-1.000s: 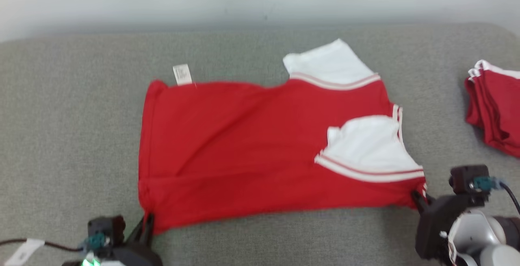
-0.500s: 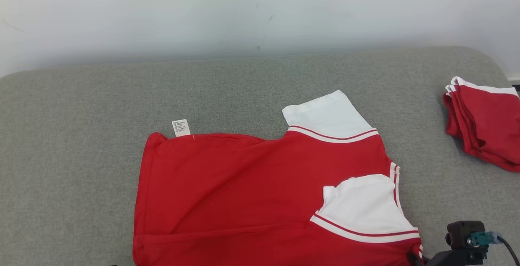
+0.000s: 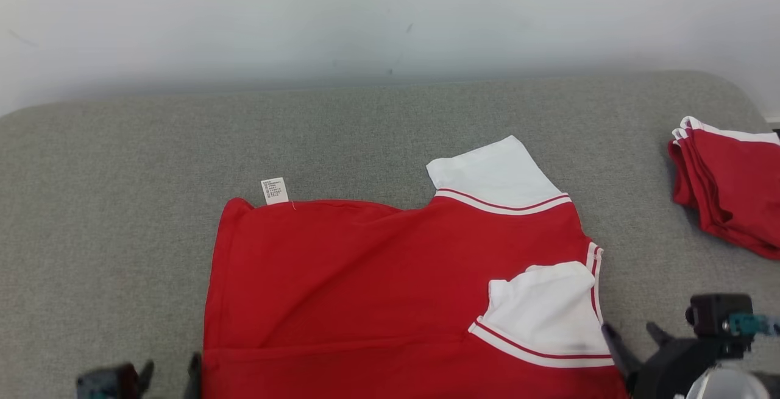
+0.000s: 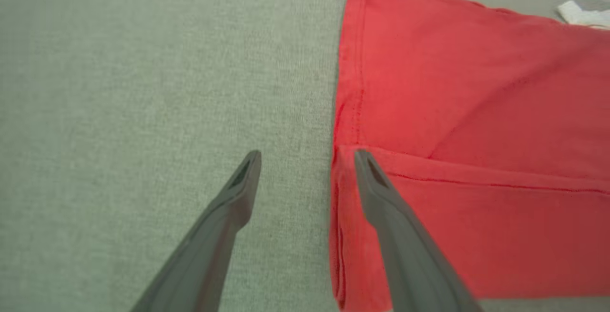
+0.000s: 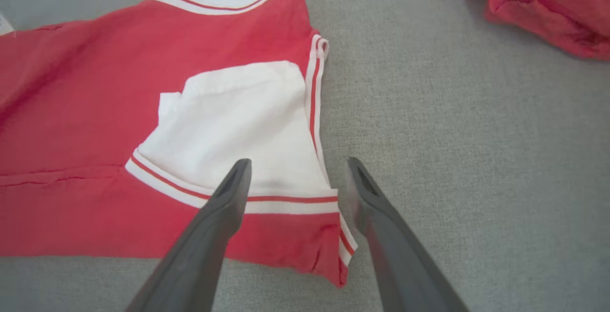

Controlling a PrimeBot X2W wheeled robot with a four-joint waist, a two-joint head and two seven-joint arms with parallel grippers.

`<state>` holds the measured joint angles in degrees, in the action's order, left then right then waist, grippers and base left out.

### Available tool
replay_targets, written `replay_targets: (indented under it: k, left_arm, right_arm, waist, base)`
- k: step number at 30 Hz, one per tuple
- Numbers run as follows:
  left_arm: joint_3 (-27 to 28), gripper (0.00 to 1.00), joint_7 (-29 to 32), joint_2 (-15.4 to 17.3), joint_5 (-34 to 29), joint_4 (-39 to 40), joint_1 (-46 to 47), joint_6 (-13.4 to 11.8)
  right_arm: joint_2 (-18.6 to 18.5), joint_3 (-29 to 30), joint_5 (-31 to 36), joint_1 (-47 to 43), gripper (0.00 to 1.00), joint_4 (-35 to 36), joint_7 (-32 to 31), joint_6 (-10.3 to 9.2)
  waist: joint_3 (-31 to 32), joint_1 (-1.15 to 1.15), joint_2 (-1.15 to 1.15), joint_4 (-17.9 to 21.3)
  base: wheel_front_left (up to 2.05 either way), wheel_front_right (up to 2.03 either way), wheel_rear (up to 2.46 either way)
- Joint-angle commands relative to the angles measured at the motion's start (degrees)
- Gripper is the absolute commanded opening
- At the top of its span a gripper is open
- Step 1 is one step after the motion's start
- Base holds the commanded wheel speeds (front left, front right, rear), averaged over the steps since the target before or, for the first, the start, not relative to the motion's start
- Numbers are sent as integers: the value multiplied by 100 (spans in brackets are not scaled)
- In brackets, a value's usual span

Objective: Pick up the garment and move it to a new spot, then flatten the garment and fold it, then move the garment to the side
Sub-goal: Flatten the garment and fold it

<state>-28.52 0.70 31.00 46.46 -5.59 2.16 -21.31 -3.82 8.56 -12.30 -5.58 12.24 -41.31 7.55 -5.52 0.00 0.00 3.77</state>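
Grey fabric surface point(image 3: 365, 131); pale wall point(image 3: 365, 9) behind; red garment point(image 3: 365, 277) spread on top

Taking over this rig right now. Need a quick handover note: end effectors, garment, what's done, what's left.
Left end effector: open, empty, straddling the near left edge of the garment.
Right end effector: open, empty, over its near right corner.
Garment: spread on the gray pad; near sleeve folded onto the body, near edge strip folded over, far sleeve sticking out.
Done: placed, flattened, folding begun.
Left: finish folding, then move it aside, probably toward the folded pile at right.
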Motion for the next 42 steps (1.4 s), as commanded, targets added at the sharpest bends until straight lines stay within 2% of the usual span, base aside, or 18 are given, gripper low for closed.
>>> replay_targets:
  k: [1, 6, 11, 13, 19, 22, 25, 34, 39, 41, 42]
  left_arm:
    - [44, 100, 56, 73, -19, 59, 227, 21]
    - [-31, 100, 507, 247, -187, 76, 1066, 163]
    - [-146, 100, 1036, 167, -244, -270, 2040, 334]
    - [-169, 100, 1150, 140, -238, -349, 2250, 377]
    - [-358, 100, 1810, 17, -322, -1105, 3472, 659]
    - [-652, 100, 2439, -5, -466, -1714, 4245, 914]
    - [-741, 100, 2761, -6, -502, -1906, 4536, 937]
    - [-881, 100, 3356, 14, -557, -2075, 4690, 613]
    - [-962, 90, 3473, 59, -585, -1991, 4607, 595]
    - [-1006, 68, 3521, 68, -585, -1956, 4587, 635]
    - [-1032, 53, 3548, 78, -586, -1934, 4581, 664]
  right_arm:
    - [-105, -24, 51, 161, 100, 51, 17, -16]
    - [-485, -336, 17, 907, 100, 26, -70, -16]
    - [-874, -806, -61, 1846, 100, -256, -109, -16]
    - [-917, -917, -116, 2052, 100, -329, -95, -16]
    - [-1113, -1539, -215, 3205, 100, -950, 197, -16]
    - [-1169, -2060, -300, 3895, 100, -1434, 401, -16]
    - [-1182, -2158, -357, 4098, 100, -1616, 534, -16]
    - [-1362, -2185, -389, 3923, 100, -1802, 683, -16]
    - [-1408, -2132, -381, 3832, 100, -1756, 645, -16]
    - [-1403, -2134, -377, 3821, 100, -1732, 618, -16]
    - [-1396, -2137, -374, 3823, 100, -1717, 622, -16]
  waist:
    - [-56, 0, 0, -12]
    - [-288, 0, 0, 10]
    - [-600, 0, 0, 82]
    - [-683, 0, 0, 98]
    - [-1132, 0, 0, 223]
    - [-1428, 0, 0, 363]
    - [-1538, 0, 0, 381]
    - [-1478, 0, 0, 356]
    - [-1418, 0, 0, 371]
    - [-1416, 0, 0, 389]
    - [-1420, 0, 0, 398]
  base:
    - [0, 0, 0]
    - [0, 0, 0]
    - [0, 0, 0]
    - [0, 0, 0]
    - [0, 0, 0]
    - [0, 0, 0]
    - [0, 0, 0]
    - [0, 0, 0]
    - [0, 0, 0]
    - [0, 0, 0]
    - [0, 0, 0]
